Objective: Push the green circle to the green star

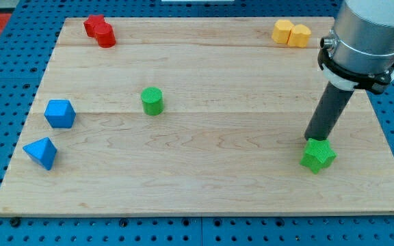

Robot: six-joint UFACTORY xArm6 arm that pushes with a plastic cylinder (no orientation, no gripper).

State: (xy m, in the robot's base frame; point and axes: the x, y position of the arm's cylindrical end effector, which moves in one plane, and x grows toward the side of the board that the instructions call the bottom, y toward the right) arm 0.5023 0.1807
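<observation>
Eight blocks: all lie on the wooden board (204, 184), and only two of them matter to this push.
Tip state: my tip (310, 139) is a bare rod with nothing to open or close, and it holds nothing.
Tip place: it stands at the upper edge of the green star (318, 156), touching it or very nearly so; I cannot tell which.
Green circle: the green circle (152, 101) sits far to the view's left of my tip and a little higher, well apart from it.
Step in hand: judged from this, the circle is untouched and the approach is not yet made.
Doing it well: I should leave the star without nudging it, swing round to the circle's far left side, and push along the line running from circle to star.
Risk: an off-centre contact would probably let the round block roll aside.
Bystanders: the red blocks (100, 31), yellow blocks (291, 33), blue block (59, 113) and blue pyramid (41, 152) all lie clear of that line.
</observation>
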